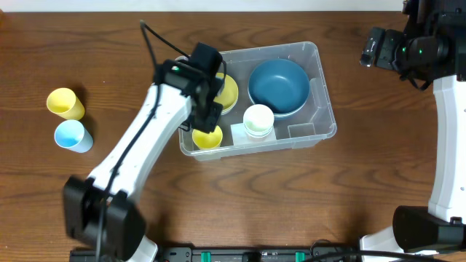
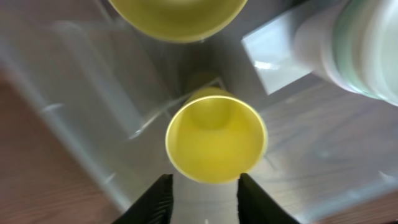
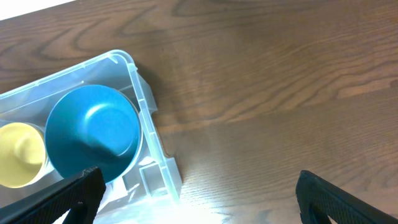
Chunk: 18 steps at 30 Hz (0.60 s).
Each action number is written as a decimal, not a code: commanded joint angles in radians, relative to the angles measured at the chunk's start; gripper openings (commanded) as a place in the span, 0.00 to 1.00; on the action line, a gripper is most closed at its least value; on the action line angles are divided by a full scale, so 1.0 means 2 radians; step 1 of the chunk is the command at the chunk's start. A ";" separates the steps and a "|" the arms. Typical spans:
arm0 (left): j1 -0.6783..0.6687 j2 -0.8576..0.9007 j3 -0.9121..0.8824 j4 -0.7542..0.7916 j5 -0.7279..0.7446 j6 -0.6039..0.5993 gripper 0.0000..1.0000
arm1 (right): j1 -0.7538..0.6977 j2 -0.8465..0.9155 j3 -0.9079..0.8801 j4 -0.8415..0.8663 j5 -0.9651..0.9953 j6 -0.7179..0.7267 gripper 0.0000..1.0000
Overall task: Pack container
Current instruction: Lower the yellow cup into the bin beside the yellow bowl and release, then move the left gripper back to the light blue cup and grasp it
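Note:
The clear container (image 1: 322, 110) sits mid-table. Inside it are a dark blue bowl (image 1: 278, 86), a yellow bowl (image 1: 227, 92), a stack of white cups (image 1: 258, 120) and a yellow cup (image 1: 207, 137) standing upright at the front left. My left gripper (image 1: 207, 116) hovers over that yellow cup. In the left wrist view its fingers (image 2: 202, 199) are open, with the yellow cup (image 2: 214, 134) just ahead of the tips and not held. My right gripper (image 1: 375, 48) is open and empty at the far right, over bare table (image 3: 199, 205).
A yellow cup (image 1: 64, 103) and a light blue cup (image 1: 73, 135) stand on the wooden table at the far left. The right wrist view shows the container's corner (image 3: 147, 118) with the blue bowl (image 3: 93, 134) inside.

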 commanded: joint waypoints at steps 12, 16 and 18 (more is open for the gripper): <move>0.164 -0.110 0.016 -0.052 -0.028 -0.058 0.90 | -0.002 -0.003 0.000 0.000 0.000 0.008 0.99; 0.223 -0.104 0.006 -0.046 -0.028 -0.076 0.97 | -0.002 -0.003 0.000 0.000 0.000 0.008 0.99; 0.257 -0.097 0.004 -0.032 -0.028 -0.083 1.00 | -0.002 -0.003 0.000 0.000 0.000 0.008 0.99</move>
